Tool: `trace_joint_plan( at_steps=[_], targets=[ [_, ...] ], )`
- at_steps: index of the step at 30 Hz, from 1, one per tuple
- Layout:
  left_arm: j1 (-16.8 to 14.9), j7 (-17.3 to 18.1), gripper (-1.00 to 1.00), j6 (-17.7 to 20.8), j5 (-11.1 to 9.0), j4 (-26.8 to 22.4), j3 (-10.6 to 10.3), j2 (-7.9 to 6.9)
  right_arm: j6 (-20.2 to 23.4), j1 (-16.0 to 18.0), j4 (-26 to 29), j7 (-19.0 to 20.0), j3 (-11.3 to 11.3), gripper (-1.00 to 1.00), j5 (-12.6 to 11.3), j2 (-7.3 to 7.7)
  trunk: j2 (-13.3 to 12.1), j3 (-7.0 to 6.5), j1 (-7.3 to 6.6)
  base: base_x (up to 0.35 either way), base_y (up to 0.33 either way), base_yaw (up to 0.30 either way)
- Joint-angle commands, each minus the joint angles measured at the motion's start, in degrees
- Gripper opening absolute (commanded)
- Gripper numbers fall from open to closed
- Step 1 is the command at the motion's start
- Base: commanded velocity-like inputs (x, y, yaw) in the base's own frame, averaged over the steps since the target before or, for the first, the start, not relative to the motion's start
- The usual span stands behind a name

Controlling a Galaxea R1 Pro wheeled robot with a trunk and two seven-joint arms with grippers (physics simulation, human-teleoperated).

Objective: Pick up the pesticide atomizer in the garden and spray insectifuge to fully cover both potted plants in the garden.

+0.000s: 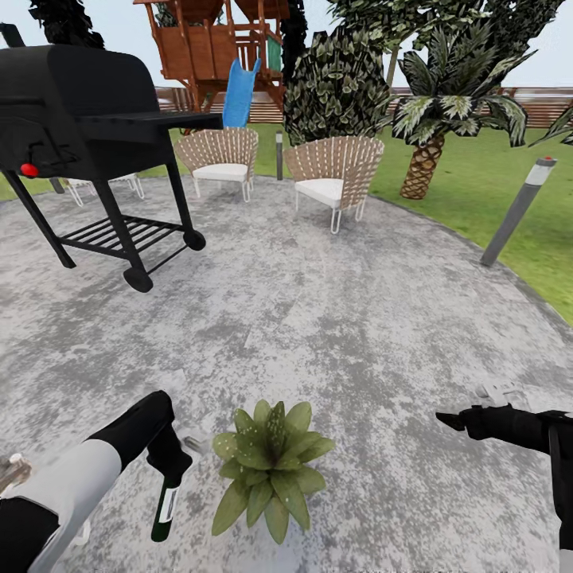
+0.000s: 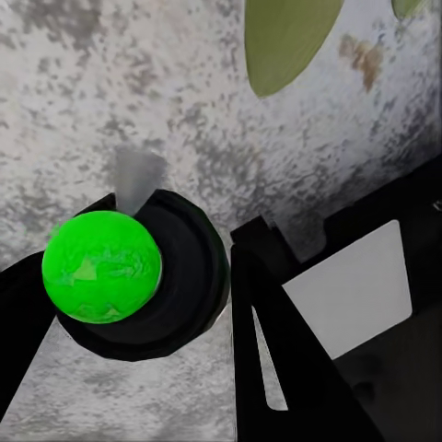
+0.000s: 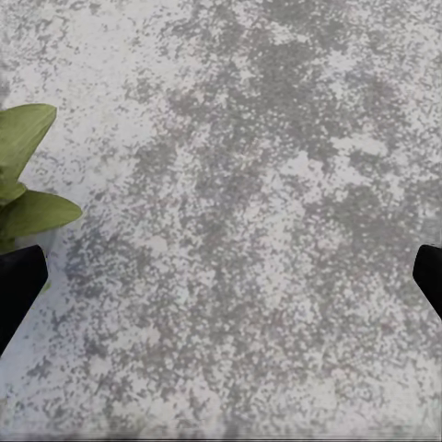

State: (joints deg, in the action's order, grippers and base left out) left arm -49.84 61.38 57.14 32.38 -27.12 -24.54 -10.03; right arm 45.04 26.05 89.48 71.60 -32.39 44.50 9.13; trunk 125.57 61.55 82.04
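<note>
Pesticide atomizer [image 1: 165, 500] hung neck-up in the clamped left gripper [image 1: 169, 455], just beside the potted plant [image 1: 269, 469]; the right gripper [image 1: 450, 420] stood open, empty. Spray aimed off could miss leaves.

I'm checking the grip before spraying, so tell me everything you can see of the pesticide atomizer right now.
The pesticide atomizer is a slender dark green bottle with a white label and black neck. The left gripper is shut on its upper part, so it hangs tilted, base downward, just above the grey paving beside the potted plant. In the left wrist view its end shows as a bright green round surface ringed in black between the dark fingers.
</note>
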Motion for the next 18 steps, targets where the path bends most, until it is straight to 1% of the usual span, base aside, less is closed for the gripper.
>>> trace_joint_plan(
  at_steps=[1,5,12,18],
  targets=[
    [-0.04,0.58,-1.00,0.25,0.54,-0.12,-0.16,0.00,0.40,0.05,0.08,0.57,-0.04,1.00,0.49,0.00,0.03,0.10,-0.03,-0.185,0.000,0.127],
    [-0.07,0.58,-1.00,0.34,0.57,-0.12,-0.14,0.06,0.40,0.05,0.08,0.60,-0.04,1.00,0.50,0.01,0.03,0.27,-0.03,-0.074,0.000,0.115],
    [-0.08,0.57,-1.00,0.43,0.58,-0.12,-0.03,0.06,0.40,0.05,0.02,0.57,-0.04,1.00,0.50,0.00,0.03,0.35,-0.03,-0.015,-0.003,0.028],
    [-0.08,0.58,-1.00,0.43,0.58,-0.12,-0.15,0.32,0.40,0.05,0.01,0.61,-0.03,1.00,0.50,0.00,0.03,0.53,-0.03,-0.079,-0.144,0.108]
  ],
)
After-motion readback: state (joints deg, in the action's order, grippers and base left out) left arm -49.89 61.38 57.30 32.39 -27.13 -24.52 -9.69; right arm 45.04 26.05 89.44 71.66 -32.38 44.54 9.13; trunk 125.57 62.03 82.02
